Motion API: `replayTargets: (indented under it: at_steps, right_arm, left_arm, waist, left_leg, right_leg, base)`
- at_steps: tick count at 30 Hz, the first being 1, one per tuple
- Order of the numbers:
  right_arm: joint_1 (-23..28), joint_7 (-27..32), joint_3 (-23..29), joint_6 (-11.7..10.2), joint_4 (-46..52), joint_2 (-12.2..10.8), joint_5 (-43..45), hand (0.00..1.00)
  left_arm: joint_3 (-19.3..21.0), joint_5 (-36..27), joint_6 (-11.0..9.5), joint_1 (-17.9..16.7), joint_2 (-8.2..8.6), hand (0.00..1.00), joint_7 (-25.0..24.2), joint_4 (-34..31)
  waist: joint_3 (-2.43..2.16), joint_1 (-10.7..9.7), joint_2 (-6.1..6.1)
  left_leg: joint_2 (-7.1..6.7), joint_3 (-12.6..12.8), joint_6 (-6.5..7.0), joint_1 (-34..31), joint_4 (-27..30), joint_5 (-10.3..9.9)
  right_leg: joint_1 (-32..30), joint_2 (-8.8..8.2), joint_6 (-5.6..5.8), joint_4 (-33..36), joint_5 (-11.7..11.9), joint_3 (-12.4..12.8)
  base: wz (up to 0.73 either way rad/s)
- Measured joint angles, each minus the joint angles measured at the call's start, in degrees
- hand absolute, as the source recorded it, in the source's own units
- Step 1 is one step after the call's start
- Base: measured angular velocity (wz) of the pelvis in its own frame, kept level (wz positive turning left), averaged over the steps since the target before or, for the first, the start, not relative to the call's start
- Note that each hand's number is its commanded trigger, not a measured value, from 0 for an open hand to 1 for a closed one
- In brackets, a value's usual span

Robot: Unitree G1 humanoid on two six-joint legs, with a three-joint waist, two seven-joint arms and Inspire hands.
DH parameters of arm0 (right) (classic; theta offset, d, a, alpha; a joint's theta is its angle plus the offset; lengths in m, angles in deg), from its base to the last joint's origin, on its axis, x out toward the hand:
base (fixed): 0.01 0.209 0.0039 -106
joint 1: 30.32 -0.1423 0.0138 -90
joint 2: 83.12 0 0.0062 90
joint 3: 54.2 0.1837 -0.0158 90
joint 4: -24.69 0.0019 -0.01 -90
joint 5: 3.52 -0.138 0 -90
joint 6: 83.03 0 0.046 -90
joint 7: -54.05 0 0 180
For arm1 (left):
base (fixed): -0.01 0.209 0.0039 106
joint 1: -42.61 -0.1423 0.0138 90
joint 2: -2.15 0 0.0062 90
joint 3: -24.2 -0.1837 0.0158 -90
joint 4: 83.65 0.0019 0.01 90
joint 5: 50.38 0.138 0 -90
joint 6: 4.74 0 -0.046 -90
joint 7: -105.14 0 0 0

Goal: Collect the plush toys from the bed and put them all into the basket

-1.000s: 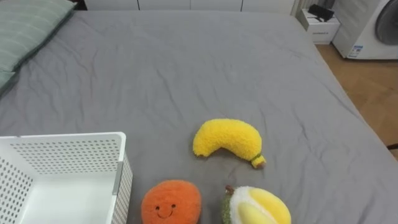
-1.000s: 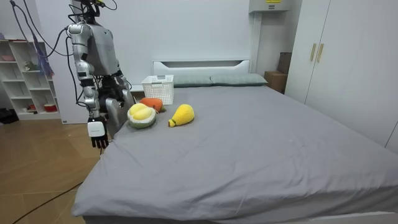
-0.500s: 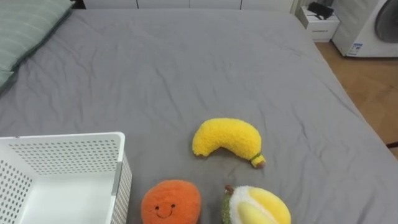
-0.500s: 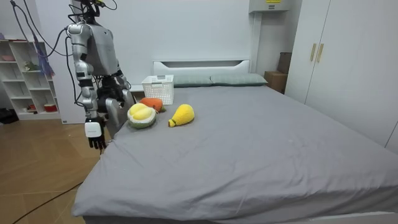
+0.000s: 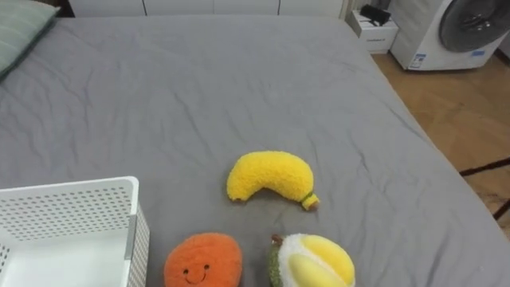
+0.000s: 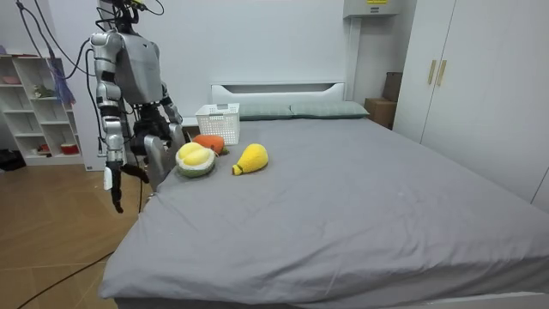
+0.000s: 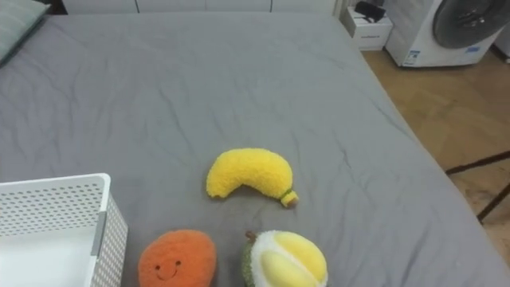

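Observation:
Three plush toys lie on the grey bed [image 5: 199, 88] near its edge in front of me. A yellow banana [image 5: 268, 177] lies in the middle. An orange with a smiling face [image 5: 203, 261] and a yellow-and-green durian [image 5: 312, 261] lie closer to me. A white perforated basket [image 5: 76, 209] stands on the bed at my left, with nothing showing in its visible part. In the room view I stand at the bedside by the toys [image 6: 250, 159]. My right hand [image 6: 114, 190] hangs low beside me, off the bed, fingers straight down. My left hand [image 6: 177, 130] is close behind the durian.
Striped pillows [image 5: 20, 32] lie at the head of the bed on my left. Past the far right edge are wooden floor [image 5: 454, 104], a washing machine [image 5: 454, 32] and a small white cabinet [image 5: 373, 24]. A shelf [image 6: 39, 112] stands behind me.
The eye view has shifted to the right, so the camera moved; the toys lie as before. My right arm has swung out from the bed towards the room view's left.

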Motion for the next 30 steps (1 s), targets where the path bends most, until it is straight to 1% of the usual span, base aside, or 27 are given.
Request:
replayTargets:
  at_steps: [2,3,4,6,7,8,9,11,12,14,16,17,20,22,24,25,26,27,28,30]
  right_arm:
    - [-0.5,2.8,0.0,-0.7,4.6,0.8,-0.6,0.00]
    - [-0.7,4.2,0.6,-0.9,8.4,1.0,-0.6,0.00]
    - [-1.8,5.3,1.8,-1.4,11.2,1.0,-0.4,0.00]
    - [-3.5,6.8,1.9,-1.8,15.2,1.3,-0.4,0.00]
    - [-4.5,7.2,1.9,-2.5,17.7,1.5,-0.3,0.00]
    - [-4.5,7.3,1.6,-2.6,19.9,1.4,-0.1,0.00]
    - [-4.4,7.4,1.3,-2.8,24.2,1.4,-0.1,0.00]
    - [-4.4,6.9,-0.6,-3.5,31.4,1.4,0.0,0.00]
    - [-4.4,6.5,-1.4,-3.6,33.3,1.4,0.4,0.00]
    - [-4.5,4.3,-3.2,-4.2,37.1,1.4,1.5,0.00]
    - [-4.4,0.2,-4.9,-4.2,40.0,1.5,1.9,0.00]
    - [-4.4,-0.7,-5.4,-4.2,40.5,1.5,1.8,0.00]
    - [-4.3,-6.6,-8.0,-4.2,41.4,1.6,1.8,0.00]
    - [-4.3,-12.0,-10.5,-4.2,41.7,1.6,2.7,0.00]
    - [-4.3,-15.6,-12.6,-4.2,41.9,1.6,3.3,0.00]
    - [-4.2,-17.8,-13.8,-4.2,41.9,1.6,4.0,0.00]
    - [-4.2,-18.7,-14.4,-4.2,41.9,1.6,4.2,0.00]
    - [-4.0,-20.6,-15.4,-4.2,41.9,1.6,5.3,0.00]
    - [-4.0,-22.3,-16.5,-4.2,41.9,1.6,7.3,0.00]
    - [-4.0,-24.7,-17.4,-4.2,41.9,1.6,10.6,0.00]
  left_arm:
    - [0.0,-1.2,0.0,0.0,-0.24,0.00,0.2,-0.4]
    - [0.0,-1.1,0.0,-0.4,-0.20,0.00,0.3,-1.5]
    - [0.1,-1.0,0.0,-0.6,-0.20,0.00,0.6,-2.1]
    - [0.0,-0.9,-0.1,-0.8,-0.21,0.00,1.3,-2.2]
    - [0.0,-0.9,-0.1,-0.8,-0.20,0.00,1.6,-2.3]
    - [-0.1,-0.9,-0.1,-0.8,-0.20,0.00,1.6,-2.4]
    - [-0.1,-0.9,-0.2,-0.8,-0.21,0.00,1.6,-2.6]
    - [-0.5,-0.9,-0.2,-0.8,-0.20,0.00,2.0,-2.6]
    - [-0.5,-0.8,-0.2,-0.8,-0.19,0.00,2.1,-2.6]
    - [-0.5,-0.5,-0.2,-0.9,-0.18,0.00,2.1,-2.8]
    - [-0.6,-0.6,-0.3,-2.0,-0.15,0.00,2.1,-4.6]
    - [-0.7,-0.9,-0.3,-2.4,-0.14,0.00,2.1,-5.1]
    - [-1.2,-1.0,-0.7,-3.1,-0.11,0.00,2.1,-6.0]
    - [-1.2,-1.0,-0.8,-3.3,-0.10,0.00,2.1,-6.0]
    - [-1.2,-1.0,-1.3,-3.5,-0.11,0.00,2.1,-6.0]
    - [-1.3,-1.1,-1.4,-3.5,-0.11,0.00,2.1,-6.1]
    - [-1.4,-1.2,-1.4,-3.5,-0.11,0.00,2.1,-6.2]
    - [-1.7,-1.3,-1.4,-3.4,-0.12,0.00,2.1,-6.2]
    - [-1.9,-1.9,-1.4,-3.3,-0.12,0.00,2.1,-6.2]
    - [-2.4,-2.0,-1.4,-3.3,-0.12,0.00,2.1,-6.2]
  waist:
    - [0.03,0.0,-0.32]
    - [-0.23,0.0,-0.33]
    - [-0.05,0.0,-0.28]
    - [-0.03,0.0,-0.46]
    - [-0.05,0.0,-0.52]
    - [-0.05,0.0,-0.51]
    - [0.02,0.2,-0.41]
    - [-0.02,0.3,-0.25]
    - [0.00,0.3,-0.19]
    - [-0.05,0.6,-0.13]
    - [-0.11,1.1,-0.15]
    - [-0.13,1.2,-0.14]
    - [-0.30,1.6,-0.07]
    - [-0.47,1.7,0.03]
    - [-0.49,1.8,0.06]
    - [-0.49,1.8,0.06]
    - [-0.49,1.7,0.06]
    - [-0.48,1.7,0.05]
    - [-0.48,1.8,0.04]
    - [-0.49,1.8,0.04]
  left_leg:
    - [0.00,0.0,0.00,-0.5,0.0,0.0]
    - [0.02,0.1,0.00,-1.1,0.1,0.1]
    - [0.16,0.5,-0.02,-1.3,0.1,0.2]
    - [0.33,1.3,-0.05,-1.5,-0.1,0.2]
    - [0.33,1.3,-0.06,-1.8,-0.1,0.2]
    - [0.34,1.3,-0.06,-2.0,-0.1,0.2]
    - [0.35,1.3,-0.06,-2.0,-0.1,0.2]
    - [0.43,1.3,-0.07,-2.0,-0.1,0.2]
    - [0.46,1.3,-0.08,-2.1,-0.1,0.2]
    - [0.55,1.4,-0.13,-2.1,-0.1,0.1]
    - [0.62,1.3,-0.20,-2.2,-0.1,0.2]
    - [0.64,1.3,-0.21,-2.2,-0.1,0.2]
    - [0.69,1.3,-0.25,-2.1,0.0,0.2]
    - [0.74,1.2,-0.28,-1.9,0.0,0.2]
    - [0.80,1.2,-0.30,-1.9,0.1,0.2]
    - [0.80,1.0,-0.30,-1.9,0.2,0.2]
    - [0.80,0.9,-0.31,-2.0,0.3,0.2]
    - [0.79,0.6,-0.32,-2.0,0.5,0.2]
    - [0.80,0.6,-0.32,-2.0,0.5,0.2]
    - [0.79,0.4,-0.32,-2.0,0.6,0.2]
  right_leg:
    - [-0.5,0.03,0.02,0.0,0.1,0.0]
    - [-1.2,0.07,0.01,0.1,0.2,0.1]
    - [-1.4,0.16,-0.04,0.0,0.4,0.3]
    - [-1.8,0.21,-0.08,0.1,0.5,0.3]
    - [-2.1,0.23,-0.07,0.1,0.5,0.4]
    - [-2.2,0.24,-0.06,0.0,0.5,0.4]
    - [-2.3,0.27,-0.04,0.0,0.5,0.3]
    - [-2.2,0.36,-0.02,-0.1,0.6,0.3]
    - [-2.3,0.38,-0.04,-0.1,0.6,0.3]
    - [-2.5,0.47,-0.08,-0.1,0.6,0.4]
    - [-2.5,0.50,-0.07,-0.1,0.6,0.5]
    - [-2.6,0.50,-0.09,-0.1,0.6,0.5]
    - [-2.4,0.49,-0.19,-0.1,0.7,0.3]
    - [-2.0,0.55,-0.26,-0.1,0.8,0.2]
    - [-1.9,0.57,-0.31,-0.1,0.9,0.2]
    - [-1.8,0.51,-0.31,-0.1,0.9,-0.3]
    - [-1.7,0.47,-0.31,-0.2,0.9,-0.5]
    - [-1.5,0.05,-0.30,-0.2,0.9,-0.8]
    - [-1.4,-0.02,-0.30,-0.2,0.9,-1.2]
    - [-1.1,-0.05,-0.30,-0.2,0.9,-1.3]
  base:
    - [0.00]
    - [-0.05]
    - [-0.08]
    - [-0.08]
    - [0.00]
    - [0.00]
    - [0.00]
    - [0.00]
    - [0.00]
    - [0.00]
    - [-0.02]
    - [0.00]
    - [0.00]
    - [0.00]
    - [0.00]
    - [0.05]
    - [0.11]
    - [0.09]
    - [0.08]
    - [0.04]
